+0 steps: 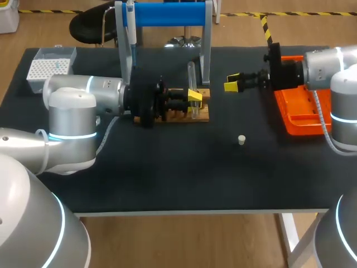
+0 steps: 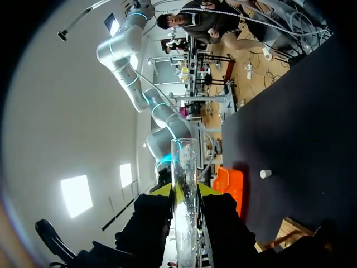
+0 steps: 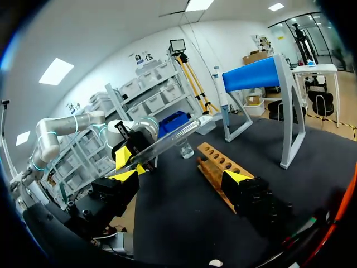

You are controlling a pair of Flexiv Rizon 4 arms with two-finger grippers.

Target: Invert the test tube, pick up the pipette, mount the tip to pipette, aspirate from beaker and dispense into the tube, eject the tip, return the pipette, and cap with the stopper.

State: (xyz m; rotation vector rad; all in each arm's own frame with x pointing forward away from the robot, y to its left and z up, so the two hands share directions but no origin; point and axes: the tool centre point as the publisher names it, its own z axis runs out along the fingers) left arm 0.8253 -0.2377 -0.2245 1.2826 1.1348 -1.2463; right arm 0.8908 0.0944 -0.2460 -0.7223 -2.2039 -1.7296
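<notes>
Test tube (image 2: 184, 167) gripped between the left gripper's (image 1: 194, 97) fingers, above the wooden rack (image 1: 202, 114).
Right gripper (image 1: 232, 82) hovers nearby, fingers spread wide and empty, beside the orange tray (image 1: 298, 114); the stopper (image 1: 241, 139) lies on the table (image 1: 167, 178).

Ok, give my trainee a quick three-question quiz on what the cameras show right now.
1. True or false: the right gripper is shut on the stopper.
2. What does the left gripper hold? A) stopper B) test tube C) nothing
3. Fill in: the pipette hangs on the ____ stand.
Key: 1 false: it is open, and the stopper lies on the table. 2 B. 3 blue.
</notes>
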